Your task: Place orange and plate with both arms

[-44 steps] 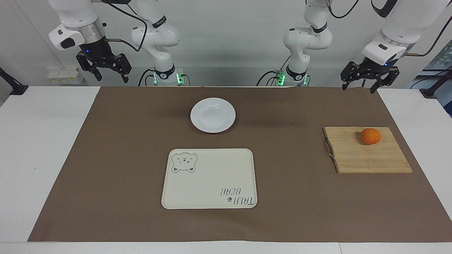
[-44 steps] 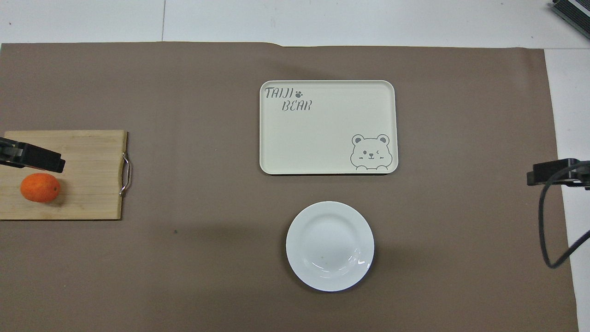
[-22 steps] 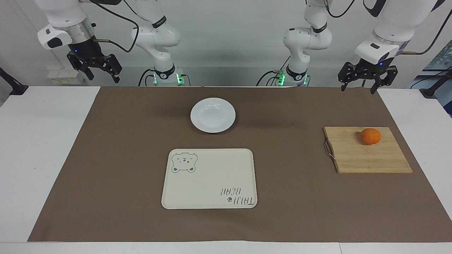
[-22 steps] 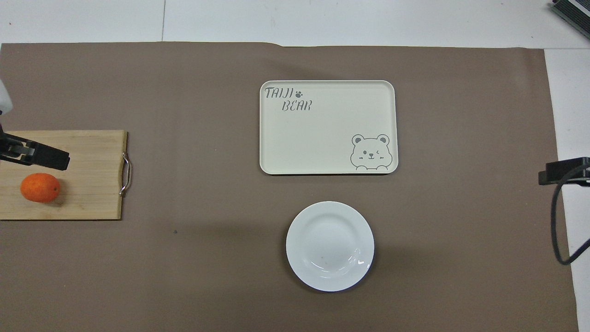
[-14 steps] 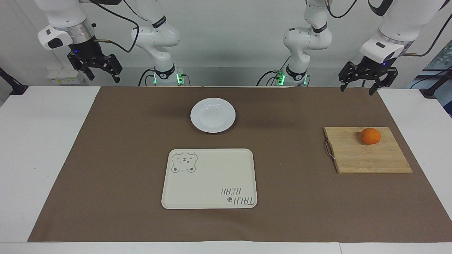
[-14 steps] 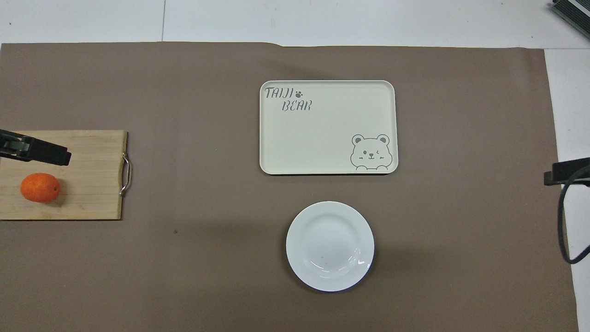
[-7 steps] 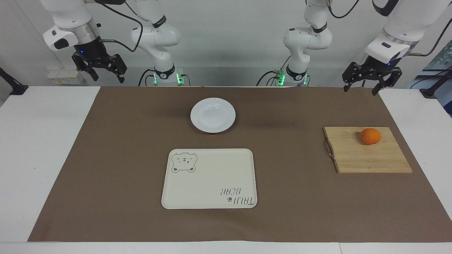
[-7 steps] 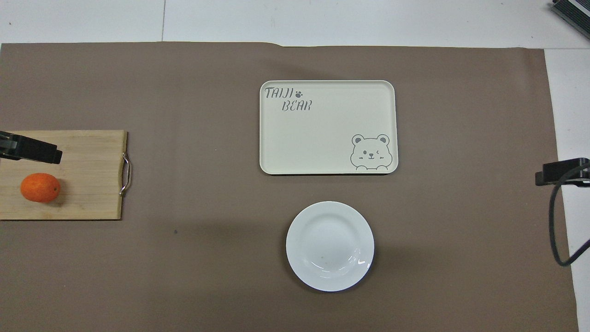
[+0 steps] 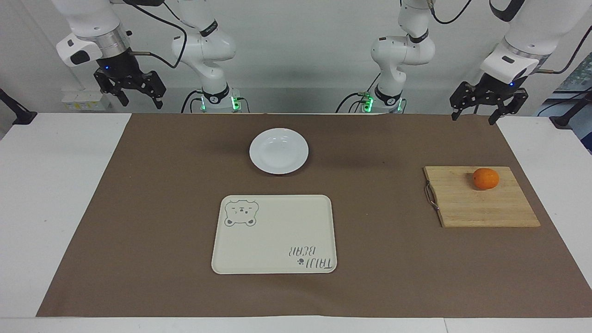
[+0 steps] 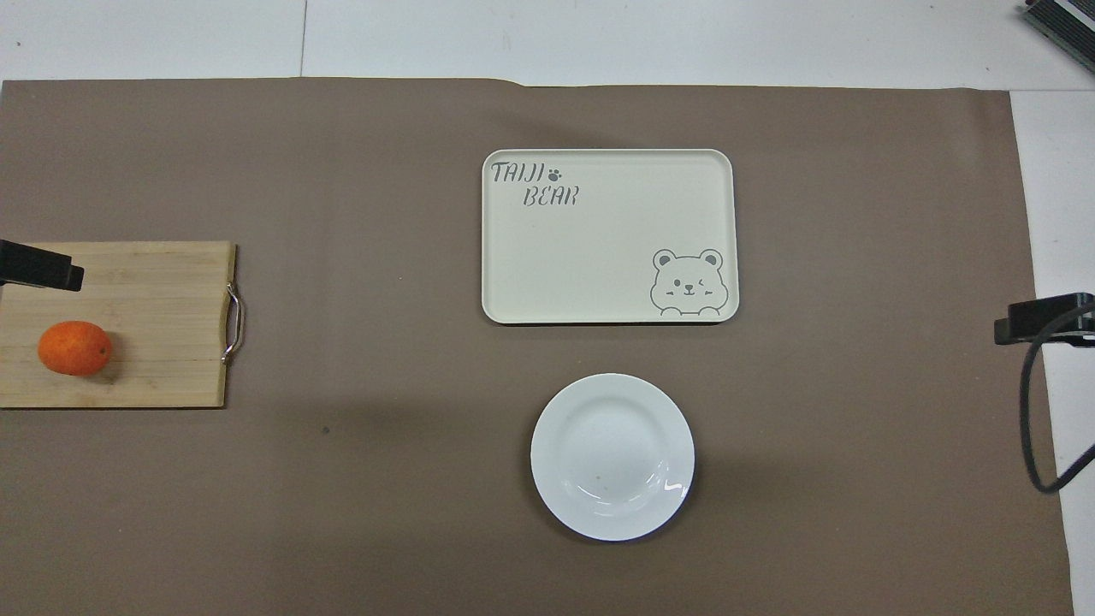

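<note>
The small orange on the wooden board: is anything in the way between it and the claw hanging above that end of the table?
Nothing visible. The small round orange sits alone on the bamboo cutting board, uncovered, and the left gripper, open, hangs in the air at that end above the board.

A cream tray (image 9: 274, 234) with a bear drawing lay mid-counter (image 9: 60, 194) on a brown mat (image 9: 152, 194); a wooden board (image 9: 481, 203), apparently metal-handled, lay toward the left arm's end.

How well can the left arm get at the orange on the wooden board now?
Probably yes. The orange lies uncovered on the board at the left arm's end, and the left gripper, fingers open, hangs high with nothing in between.
</note>
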You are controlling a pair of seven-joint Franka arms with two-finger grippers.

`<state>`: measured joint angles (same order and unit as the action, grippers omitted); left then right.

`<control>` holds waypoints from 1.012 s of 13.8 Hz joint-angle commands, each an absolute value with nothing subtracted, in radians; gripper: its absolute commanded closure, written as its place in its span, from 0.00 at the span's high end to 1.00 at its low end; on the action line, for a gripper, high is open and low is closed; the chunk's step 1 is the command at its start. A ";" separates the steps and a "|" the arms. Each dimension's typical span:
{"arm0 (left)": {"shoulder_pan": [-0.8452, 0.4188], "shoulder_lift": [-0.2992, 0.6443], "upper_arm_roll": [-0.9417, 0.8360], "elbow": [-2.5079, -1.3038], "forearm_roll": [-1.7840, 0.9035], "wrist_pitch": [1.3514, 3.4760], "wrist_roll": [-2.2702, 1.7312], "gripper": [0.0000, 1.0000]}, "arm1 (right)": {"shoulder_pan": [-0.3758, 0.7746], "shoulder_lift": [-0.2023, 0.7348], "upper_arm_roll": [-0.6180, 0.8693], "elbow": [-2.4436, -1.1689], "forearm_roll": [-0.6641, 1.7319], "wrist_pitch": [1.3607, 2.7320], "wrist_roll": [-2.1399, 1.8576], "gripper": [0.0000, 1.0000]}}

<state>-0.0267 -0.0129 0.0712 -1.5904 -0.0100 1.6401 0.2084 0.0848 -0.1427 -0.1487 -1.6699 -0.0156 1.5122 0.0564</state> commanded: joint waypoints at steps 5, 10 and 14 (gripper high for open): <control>0.138 -0.012 0.063 -1.807 -0.057 1.839 0.374 1.00 | 0.083 -0.086 -0.147 -1.576 -0.037 1.502 -0.075 1.00; 0.241 0.115 0.066 -1.845 -0.132 1.971 0.494 1.00 | 0.083 -0.072 -0.146 -1.557 -0.038 1.516 -0.075 1.00; 0.290 0.239 0.063 -1.861 -0.132 2.104 0.596 1.00 | 0.086 -0.075 -0.144 -1.560 -0.037 1.516 -0.068 1.00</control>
<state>0.2633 0.1920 0.0735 -1.8448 -0.1119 2.0372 0.5391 0.0860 -0.0818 -0.1449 -1.5755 -0.0323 1.5199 -0.0484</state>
